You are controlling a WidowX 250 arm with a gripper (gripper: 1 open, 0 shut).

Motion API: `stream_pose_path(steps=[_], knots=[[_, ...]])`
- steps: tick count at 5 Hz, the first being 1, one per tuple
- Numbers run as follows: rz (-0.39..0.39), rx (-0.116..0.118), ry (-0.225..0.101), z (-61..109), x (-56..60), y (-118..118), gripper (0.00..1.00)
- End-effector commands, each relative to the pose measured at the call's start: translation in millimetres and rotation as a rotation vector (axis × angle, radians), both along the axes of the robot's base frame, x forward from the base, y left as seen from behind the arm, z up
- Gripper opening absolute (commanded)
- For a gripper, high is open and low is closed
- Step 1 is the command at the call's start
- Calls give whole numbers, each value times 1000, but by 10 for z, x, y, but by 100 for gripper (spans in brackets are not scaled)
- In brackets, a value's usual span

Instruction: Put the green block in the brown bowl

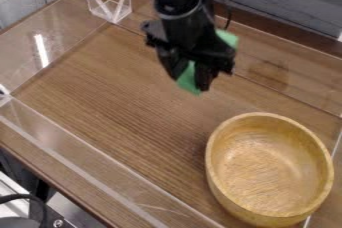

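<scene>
Camera view: black gripper (198, 79) clamped on the green block (195, 82), holding it up off the wooden table (107, 102), pointing mostly downward. Brown bowl (270, 167) sitting empty toward the lower right, well apart from the block. Clear plastic walls (80, 187) around the tabletop.

Lighting: even, soft, moderately bright. Glare streaked the clear acrylic wall panels (54, 47). Black robot arm (181, 12) slightly motion-blurred. Resolution low; detail coarse.

Matte green block (197, 80), grainy wooden brown bowl (269, 166), wood-grain table (107, 87)
</scene>
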State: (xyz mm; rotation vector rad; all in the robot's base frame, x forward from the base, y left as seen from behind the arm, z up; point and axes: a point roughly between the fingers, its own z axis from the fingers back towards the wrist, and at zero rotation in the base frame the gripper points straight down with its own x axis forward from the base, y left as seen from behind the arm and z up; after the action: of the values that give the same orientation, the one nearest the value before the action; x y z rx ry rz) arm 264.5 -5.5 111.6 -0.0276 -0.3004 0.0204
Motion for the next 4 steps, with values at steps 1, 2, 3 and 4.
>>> stream_pose_path(steps=[1,2,3,4], knots=[[-14,10,-91,219,288,138,0],[-29,12,-128,248,437,218,0],[-11,5,-135,98,436,141,0],[-3,2,-144,-30,424,69,0]])
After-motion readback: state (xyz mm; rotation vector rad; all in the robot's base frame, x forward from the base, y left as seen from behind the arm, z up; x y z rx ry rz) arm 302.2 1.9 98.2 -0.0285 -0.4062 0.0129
